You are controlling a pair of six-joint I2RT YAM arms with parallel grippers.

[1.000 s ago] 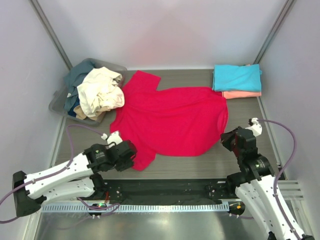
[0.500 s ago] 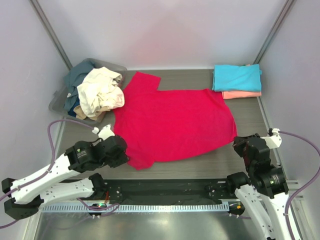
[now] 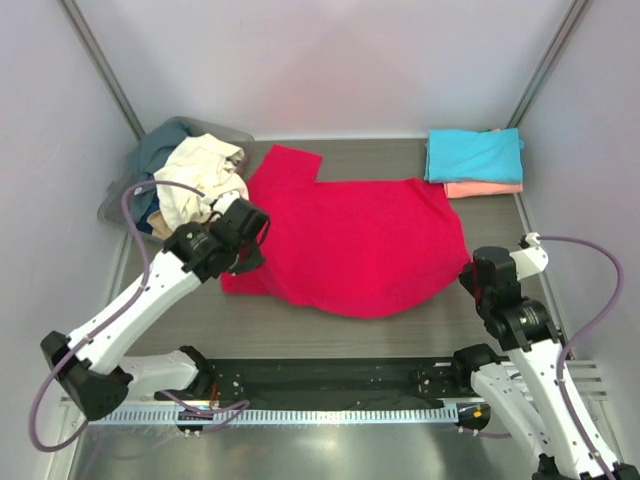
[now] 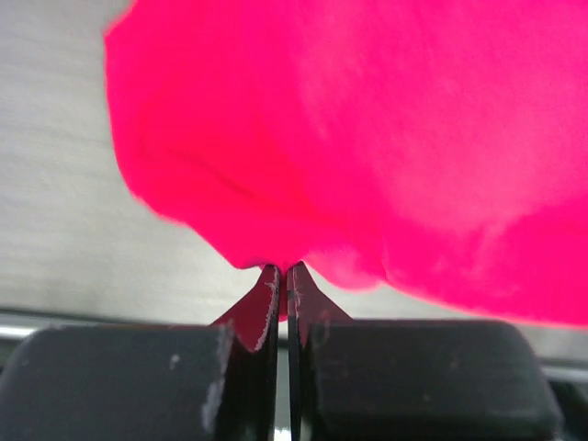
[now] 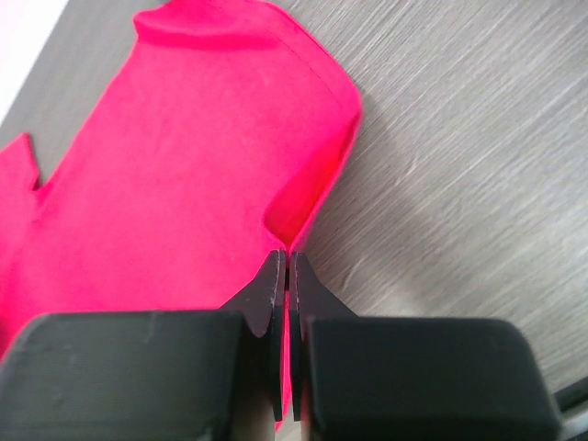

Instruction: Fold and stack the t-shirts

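Across the tabletop: you have the crimson red t-shirt (image 3: 350, 250) spread over the middle of the table (image 3: 420, 325), between your two arms
Hidden: the left gripper (image 3: 252, 248) and its wrist cover the shirt's near-left edge from above, and you cannot make out the neck opening or a second sleeve
Blurred: your left wrist view is mostly soft, out-of-focus red cloth
Cut off: the slate blue t-shirt (image 3: 152, 152) lies largely under the crumpled cream t-shirt (image 3: 205, 180) in the grey tub (image 3: 112, 208) at the far left; the salmon pink t-shirt (image 3: 483, 189) shows only as a strip beneath the folded turquoise t-shirt (image 3: 473, 155) at the far right
Long axis: the red shirt runs left to right across the table, one sleeve pointing to the far left, just beside the tub
Left pincer: clenched on a bunch of red cloth, its fingers pressed together
Right pincer: the right gripper (image 3: 468, 280) is clamped on the shirt's near-right edge, with red cloth pinched between its fingers in your right wrist view
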